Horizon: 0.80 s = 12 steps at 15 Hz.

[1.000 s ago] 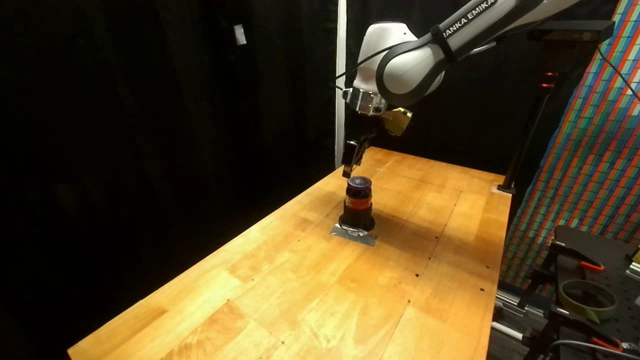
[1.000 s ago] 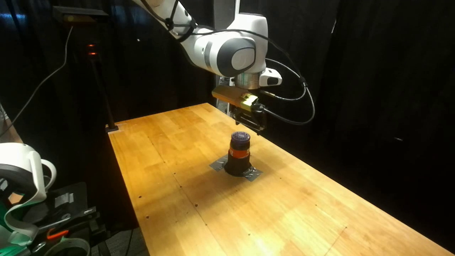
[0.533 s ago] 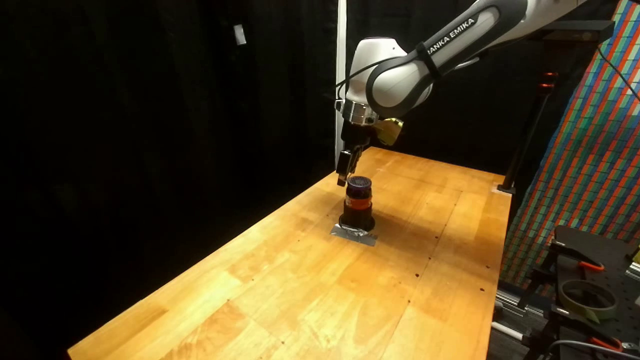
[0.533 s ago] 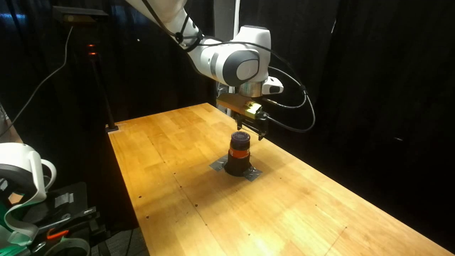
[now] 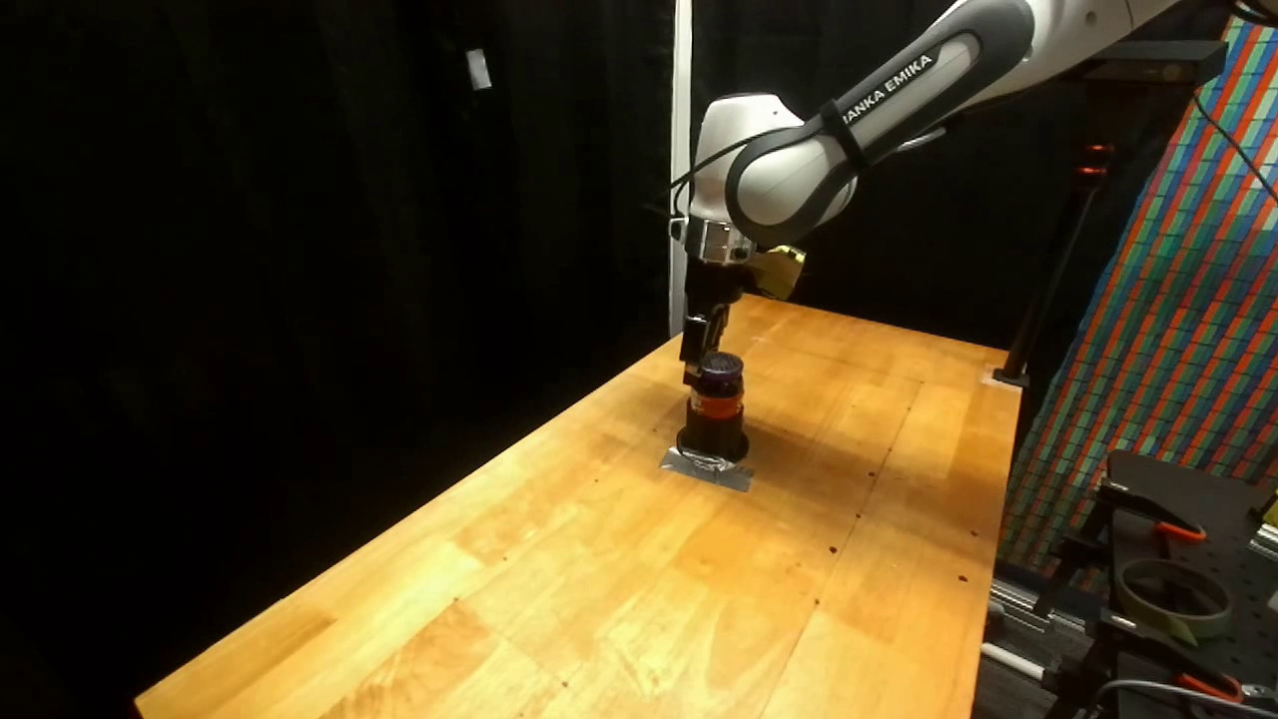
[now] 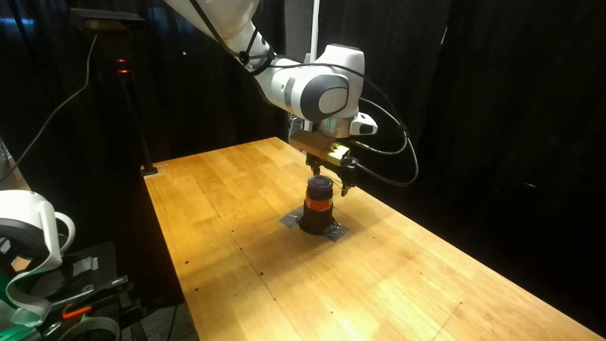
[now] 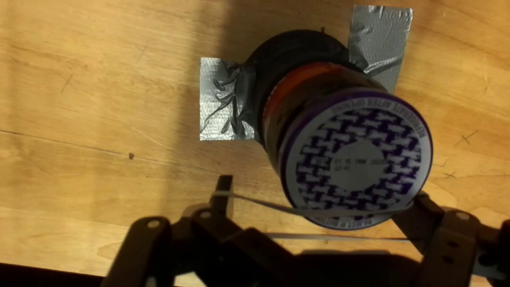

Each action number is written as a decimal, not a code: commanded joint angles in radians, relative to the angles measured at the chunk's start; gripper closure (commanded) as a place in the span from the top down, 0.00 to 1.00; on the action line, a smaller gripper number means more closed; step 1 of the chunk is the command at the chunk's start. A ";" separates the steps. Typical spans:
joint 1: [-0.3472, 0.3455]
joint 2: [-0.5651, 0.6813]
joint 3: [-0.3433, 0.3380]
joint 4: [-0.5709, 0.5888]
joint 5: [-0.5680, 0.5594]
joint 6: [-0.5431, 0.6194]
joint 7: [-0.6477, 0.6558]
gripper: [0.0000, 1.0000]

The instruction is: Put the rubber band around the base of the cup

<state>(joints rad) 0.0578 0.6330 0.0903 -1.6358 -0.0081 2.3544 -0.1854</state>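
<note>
The arm (image 5: 794,185) slopes to a downward-pointing hand (image 7: 323,196), fingers (image 7: 223,184) spread apart.

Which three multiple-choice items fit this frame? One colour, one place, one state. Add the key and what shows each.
1. What colour is the stripe around the jar?
A. Green
B. Orange-red
C. Blue

2. Where is the rubber band?
A. Around the jar's base
B. Under the jar
C. Stretched between the fingers

3. What state is the gripper in?
A. Open
B. Fully shut
C. Pinching the jar

Key:
1. B: the orange-red stripe shows in both exterior views.
2. C: in the wrist view, the band runs from finger to finger.
3. A: the fingers stand well apart in the wrist view, with the band spanning the gap.
</note>
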 commanded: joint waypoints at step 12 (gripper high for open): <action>-0.055 0.071 0.048 0.114 0.042 -0.261 -0.147 1.00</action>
<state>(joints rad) 0.0164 0.6817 0.1314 -1.5675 0.0175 2.1495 -0.3051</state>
